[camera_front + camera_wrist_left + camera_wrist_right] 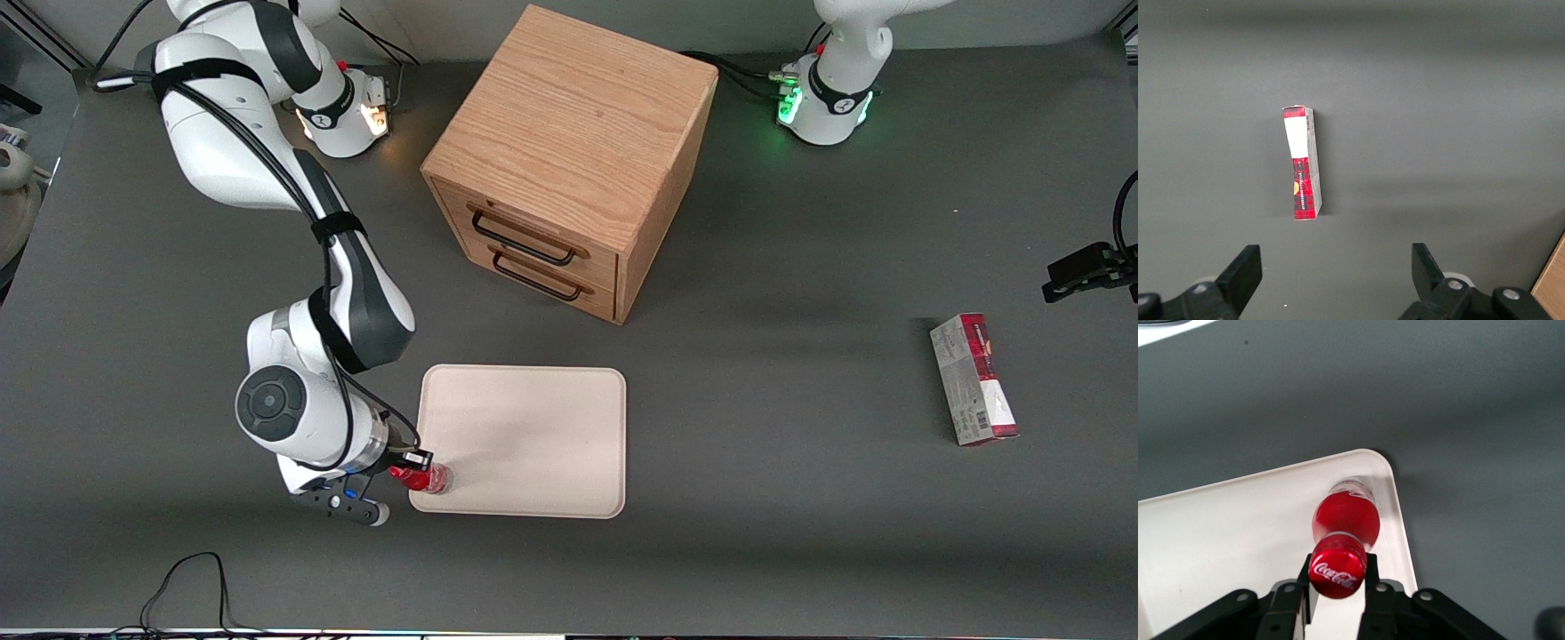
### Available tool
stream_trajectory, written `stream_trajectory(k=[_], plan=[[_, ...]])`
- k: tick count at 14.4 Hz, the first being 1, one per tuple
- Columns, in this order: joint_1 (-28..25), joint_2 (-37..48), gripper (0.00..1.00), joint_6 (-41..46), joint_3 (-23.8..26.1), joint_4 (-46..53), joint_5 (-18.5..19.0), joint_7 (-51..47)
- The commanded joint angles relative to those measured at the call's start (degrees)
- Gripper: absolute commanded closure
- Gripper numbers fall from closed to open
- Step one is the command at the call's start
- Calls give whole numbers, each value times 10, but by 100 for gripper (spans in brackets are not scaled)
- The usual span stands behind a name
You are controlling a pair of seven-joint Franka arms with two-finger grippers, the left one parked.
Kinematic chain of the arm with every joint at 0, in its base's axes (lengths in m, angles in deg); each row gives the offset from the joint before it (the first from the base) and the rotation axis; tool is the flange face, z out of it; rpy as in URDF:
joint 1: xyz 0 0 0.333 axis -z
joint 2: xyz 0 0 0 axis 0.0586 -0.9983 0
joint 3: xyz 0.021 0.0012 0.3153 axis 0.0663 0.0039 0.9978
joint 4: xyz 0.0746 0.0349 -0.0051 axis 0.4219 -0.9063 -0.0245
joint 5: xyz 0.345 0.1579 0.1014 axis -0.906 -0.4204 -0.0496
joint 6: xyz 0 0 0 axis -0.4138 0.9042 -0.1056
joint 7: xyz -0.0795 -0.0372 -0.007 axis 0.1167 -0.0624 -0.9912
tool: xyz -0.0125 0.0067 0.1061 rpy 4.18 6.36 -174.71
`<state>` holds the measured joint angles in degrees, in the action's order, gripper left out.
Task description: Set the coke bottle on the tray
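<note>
The coke bottle [427, 478], small and red with a red cap, is over the corner of the cream-beige tray [533, 436] that is nearest the front camera, toward the working arm's end. My right gripper [412, 464] is shut on the bottle's cap. In the right wrist view the fingers [1372, 568] press both sides of the cap, and the bottle [1346, 517] hangs below the gripper [1337, 577]. Its silvery base is just inside the tray's rounded corner [1381, 463]. I cannot tell whether the base touches the tray.
A wooden cabinet with two drawers [569, 160] stands farther from the front camera than the tray. A red-and-grey carton box [973, 380] lies toward the parked arm's end of the table. It also shows in the left wrist view [1303, 163].
</note>
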<state>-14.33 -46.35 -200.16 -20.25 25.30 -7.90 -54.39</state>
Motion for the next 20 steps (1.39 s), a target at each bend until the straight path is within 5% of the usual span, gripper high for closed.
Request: stream_trajectory(k=[1, 7, 17, 20], plan=[[-8, -7, 0, -3, -1, 21, 25, -21], [-8, 35, 0, 53, -3, 3, 28, -15], [97, 465, 0, 121, -14, -422, 2, 232], [115, 549, 0, 125, -14, -484, 2, 252]])
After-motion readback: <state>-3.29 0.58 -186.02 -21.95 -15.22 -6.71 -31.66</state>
